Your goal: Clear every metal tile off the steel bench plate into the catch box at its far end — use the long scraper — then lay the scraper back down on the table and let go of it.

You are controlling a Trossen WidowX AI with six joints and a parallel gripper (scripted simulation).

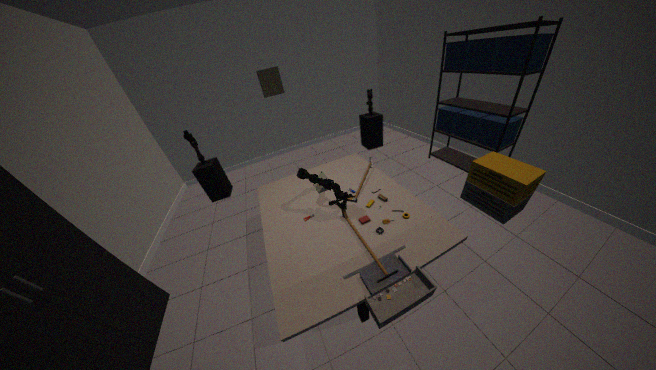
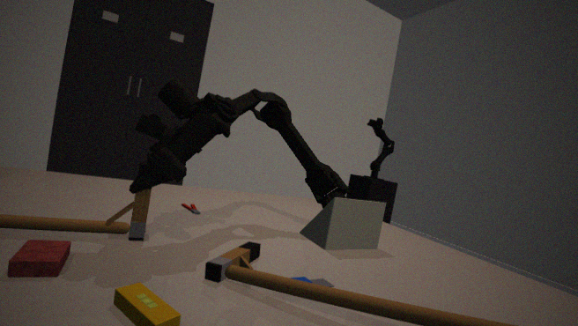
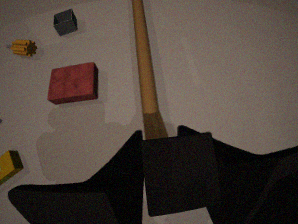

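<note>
My gripper (image 1: 343, 209) (image 2: 141, 188) (image 3: 160, 133) is shut on the upright wooden grip of the long scraper (image 1: 365, 241) (image 2: 53, 223) (image 3: 143, 65). The grip's grey and black foot is low, close to the table top. The handle runs out low over the table to a dark blade (image 1: 387, 276) at the box end of the steel bench plate (image 1: 396, 265). Several small tiles (image 1: 389, 297) lie in the catch box (image 1: 407, 308) beyond the plate. I make out no tile on the plate, but the view is small and dark, and the blade hides a strip of it.
A second wooden-handled tool (image 1: 364, 180) (image 2: 374, 304) lies behind the gripper. A red block (image 1: 364, 219) (image 2: 40, 259) (image 3: 74, 83), a yellow block (image 1: 370, 203) (image 2: 147, 306) and small items lie to one side. Red-handled pliers (image 1: 307, 218) (image 2: 190, 208) lie opposite. A thin grey bar (image 1: 352, 274) crosses the plate's near end.
</note>
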